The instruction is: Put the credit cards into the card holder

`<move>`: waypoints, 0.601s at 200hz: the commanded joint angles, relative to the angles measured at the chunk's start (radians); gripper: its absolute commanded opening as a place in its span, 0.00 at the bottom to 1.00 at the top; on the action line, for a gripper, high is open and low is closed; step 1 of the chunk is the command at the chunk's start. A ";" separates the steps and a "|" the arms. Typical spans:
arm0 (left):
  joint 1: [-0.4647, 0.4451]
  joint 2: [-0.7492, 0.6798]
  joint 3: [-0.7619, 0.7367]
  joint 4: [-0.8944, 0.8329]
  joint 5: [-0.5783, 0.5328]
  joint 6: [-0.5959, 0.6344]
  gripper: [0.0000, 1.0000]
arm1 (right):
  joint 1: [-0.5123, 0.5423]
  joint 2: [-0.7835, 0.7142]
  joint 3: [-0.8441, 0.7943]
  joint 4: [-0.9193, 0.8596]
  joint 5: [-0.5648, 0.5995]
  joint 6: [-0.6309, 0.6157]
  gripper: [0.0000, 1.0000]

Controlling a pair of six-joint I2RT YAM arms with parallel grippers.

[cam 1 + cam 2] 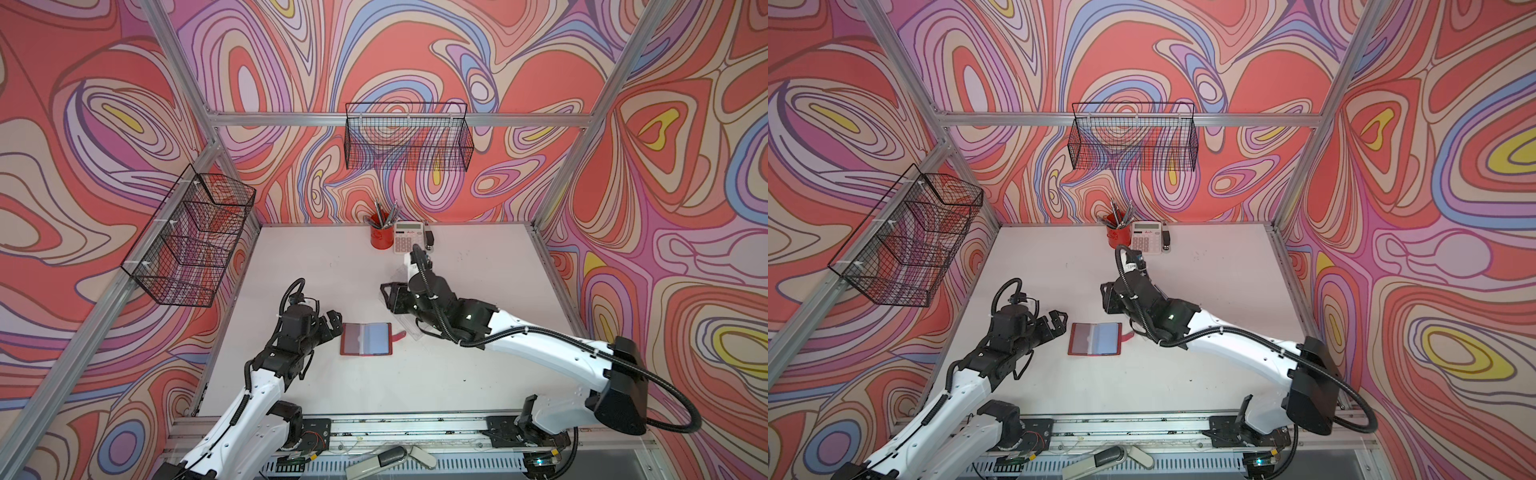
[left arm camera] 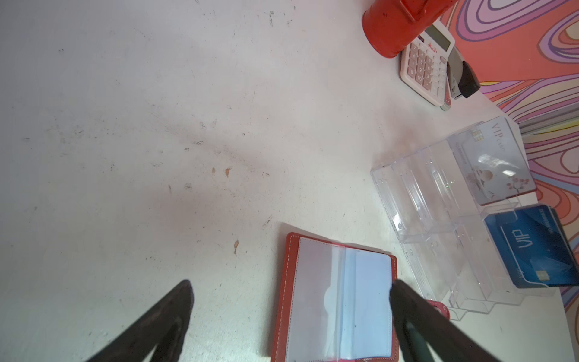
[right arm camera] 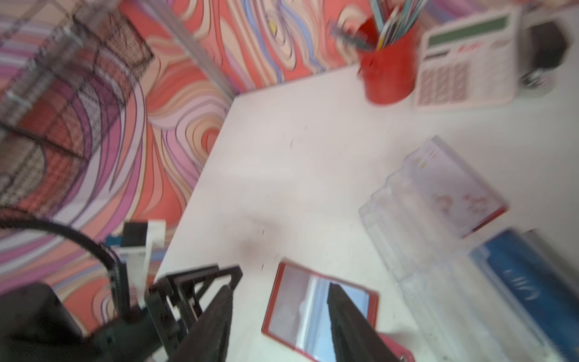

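The red card holder point(image 1: 365, 338) lies open and flat on the surface point(image 1: 316, 266), between the two arms. In both top views its page nearer the right arm looks blue and the other grey. The left tool point(image 2: 291, 290) is released, its jaws wide and empty, just beside the holder's edge. The right tool point(image 3: 282, 286) also has its jaws parted with nothing between them, near the holder. The blue credit cards point(image 2: 539, 247) and a white credit card point(image 2: 492, 160) stand in a clear stand point(image 2: 416, 200) just beside the holder
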 commanded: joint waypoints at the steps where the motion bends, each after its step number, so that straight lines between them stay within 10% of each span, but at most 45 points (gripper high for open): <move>1: 0.004 -0.016 -0.013 0.005 0.017 0.025 0.99 | -0.043 -0.039 0.035 -0.212 0.146 -0.137 0.60; 30: 0.004 -0.038 -0.018 0.006 0.028 0.026 0.98 | -0.119 -0.064 0.098 -0.256 0.192 -0.278 0.78; 71: 0.006 -0.053 -0.018 0.016 0.031 0.036 0.99 | -0.383 -0.121 0.074 -0.185 -0.091 -0.365 0.93; 120: 0.006 -0.039 -0.009 0.005 0.018 0.045 0.98 | -0.661 0.026 -0.019 -0.135 -0.558 -0.394 0.69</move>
